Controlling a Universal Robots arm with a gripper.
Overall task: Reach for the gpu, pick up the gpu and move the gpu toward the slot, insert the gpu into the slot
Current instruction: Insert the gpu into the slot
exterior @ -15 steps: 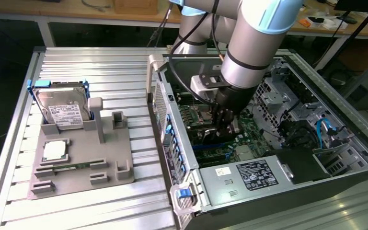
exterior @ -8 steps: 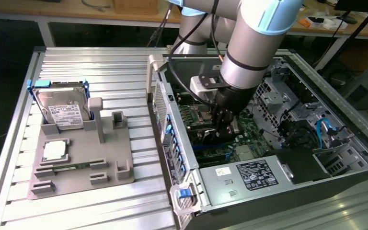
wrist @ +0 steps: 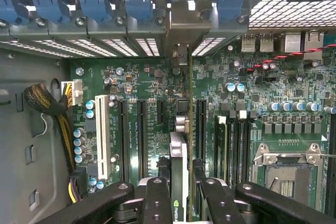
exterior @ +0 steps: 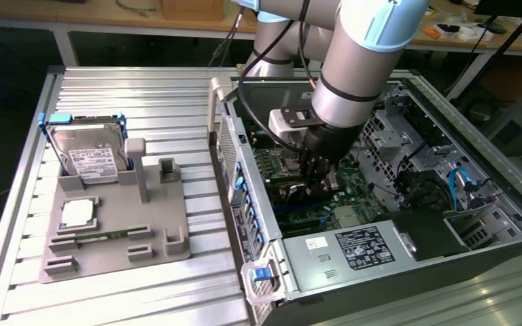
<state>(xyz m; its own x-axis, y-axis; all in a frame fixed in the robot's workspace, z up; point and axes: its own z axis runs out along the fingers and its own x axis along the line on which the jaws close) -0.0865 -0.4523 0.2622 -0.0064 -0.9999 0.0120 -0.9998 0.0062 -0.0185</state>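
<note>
Now the gripper (wrist: 180, 190) has its jaws clamped narrow on the gpu (wrist: 179, 166), held edge-on, long axis running straight ahead along the motherboard (wrist: 147, 85) slots below.

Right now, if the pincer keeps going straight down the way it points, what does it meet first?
Probably the motherboard: the pincer is shut on the gpu, edge-on toward the board, so the card's edge would touch first. Whether it lines up with the slot is unclear.
</note>
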